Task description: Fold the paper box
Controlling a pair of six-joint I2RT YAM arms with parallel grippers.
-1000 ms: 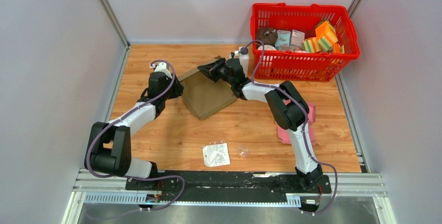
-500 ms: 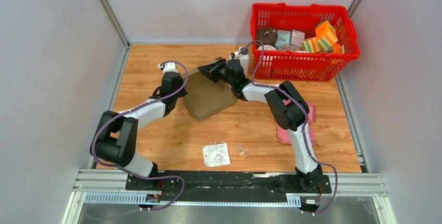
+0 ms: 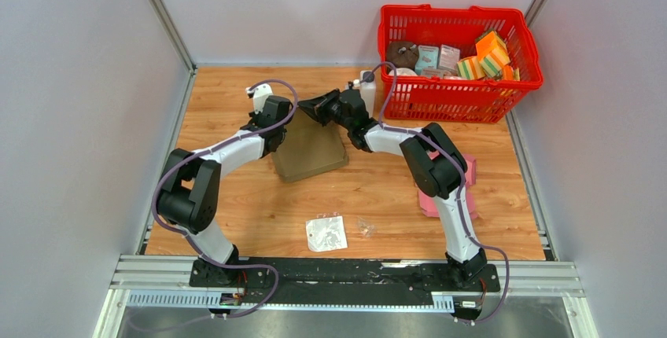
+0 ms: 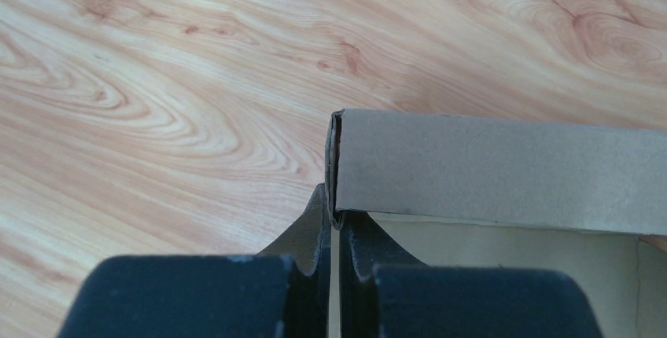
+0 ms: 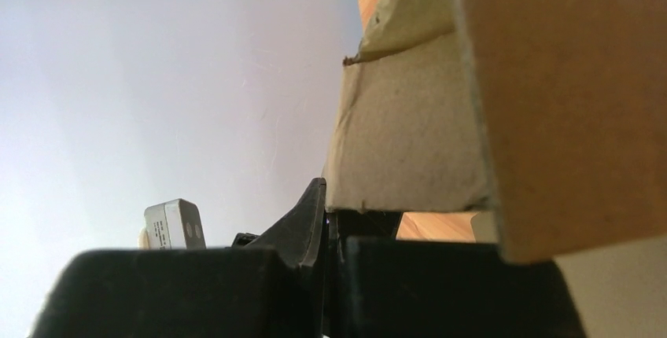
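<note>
The brown cardboard paper box sits at the middle back of the wooden surface, between my two arms. My left gripper is clenched on the corner of a side panel, with the cardboard edge pinched between its fingers. My right gripper is clamped on a flap at the box's back edge, close to my left gripper. To fold this well, I'd treat one grip as the anchor. I'd swing the other panel slowly about its crease, along an arc rather than in a straight pull. Thin card will likely buckle or tear if both arms tug apart, so I'd watch the pinched corner for slipping or crumpling.
</note>
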